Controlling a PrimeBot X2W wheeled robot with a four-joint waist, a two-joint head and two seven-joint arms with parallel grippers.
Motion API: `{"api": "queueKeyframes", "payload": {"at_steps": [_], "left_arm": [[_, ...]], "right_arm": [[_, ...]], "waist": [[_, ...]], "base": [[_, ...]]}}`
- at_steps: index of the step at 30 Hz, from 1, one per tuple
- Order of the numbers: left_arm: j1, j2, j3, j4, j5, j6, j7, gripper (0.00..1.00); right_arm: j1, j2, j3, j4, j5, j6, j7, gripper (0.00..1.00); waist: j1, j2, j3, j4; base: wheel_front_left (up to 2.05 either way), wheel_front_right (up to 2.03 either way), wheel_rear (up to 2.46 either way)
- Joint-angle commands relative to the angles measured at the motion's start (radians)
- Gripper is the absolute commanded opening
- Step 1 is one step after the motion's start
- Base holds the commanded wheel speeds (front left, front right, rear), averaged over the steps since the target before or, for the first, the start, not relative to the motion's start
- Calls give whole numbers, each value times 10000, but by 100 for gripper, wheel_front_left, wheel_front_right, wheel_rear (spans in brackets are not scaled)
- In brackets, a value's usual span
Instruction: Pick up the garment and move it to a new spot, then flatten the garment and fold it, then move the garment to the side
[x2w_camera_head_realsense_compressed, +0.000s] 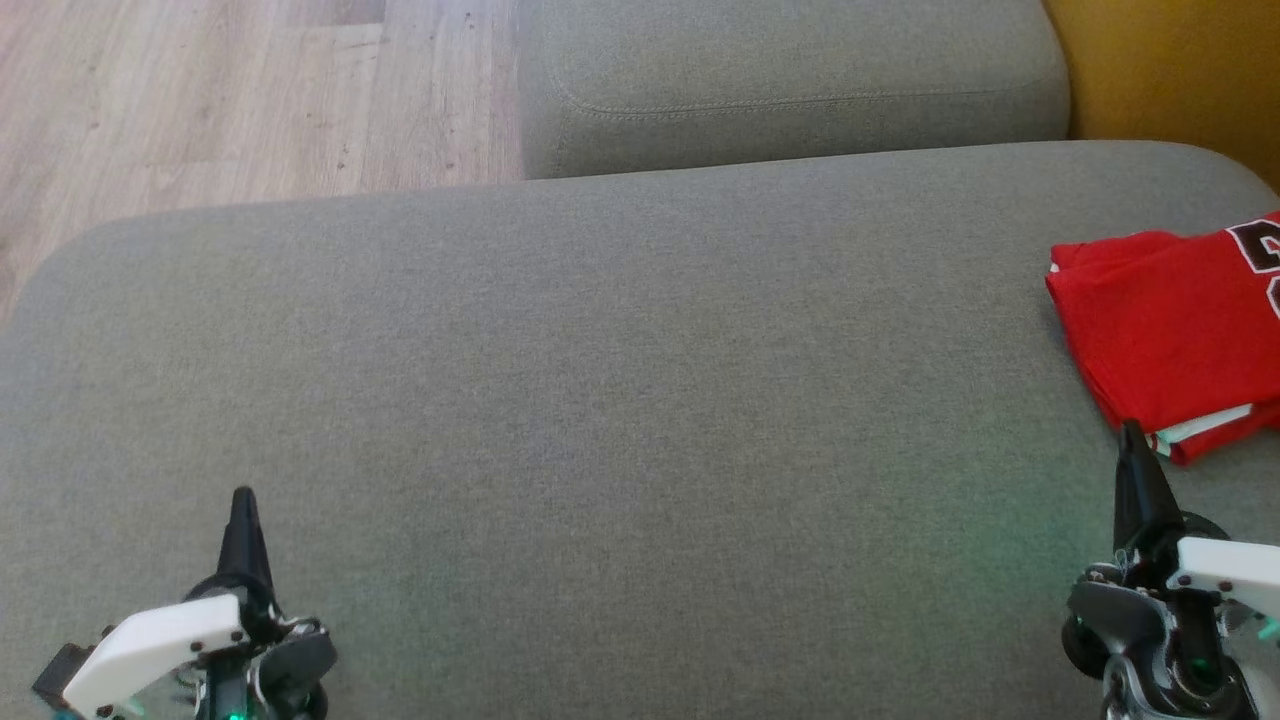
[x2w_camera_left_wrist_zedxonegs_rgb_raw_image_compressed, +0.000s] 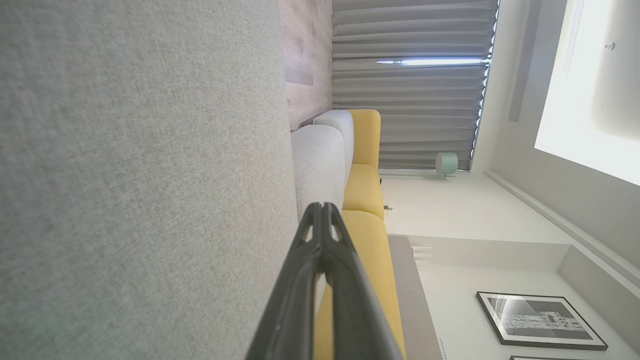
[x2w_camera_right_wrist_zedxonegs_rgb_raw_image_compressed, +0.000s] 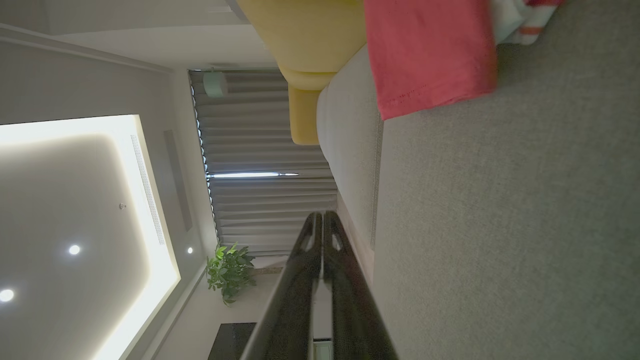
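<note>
You're basically at the end of this one, I'd say. Everything sits on the big grey cushion. The red garment lies at the cushion's far right edge, partly cut off by the frame. It's in a compact stack with straight edges and a bit of pale striped trim peeking out at its near corner. To me that reads as picked up, flattened, folded and moved to the side, so nothing obvious is left for you unless you want it neater. The left claw is at the cushion's near left, fingers pressed together on nothing. The right claw is at the cushion's near right, tip just beside the garment's near corner, and it's closed and empty too. As for writing, there's dark, white-outlined lettering on the garment, but it's cropped, so you can't read it. No brand tags I can make out.
</note>
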Motion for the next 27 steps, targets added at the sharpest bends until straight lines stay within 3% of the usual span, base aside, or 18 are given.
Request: {"api": "queueKeyframes", "payload": {"at_steps": [1,27], "left_arm": [[-499,71,359,-279,68,-67,43,0],[-506,13,441,-275,137,-67,109,0]], "right_arm": [[-503,-9,165,-314,8,67,75,0],[-508,28,112,-311,-36,67,118,0]], "waist": [[0,0,0,0],[0,0,0,0]], "base": [[0,0,0],[0,0,0]]}}
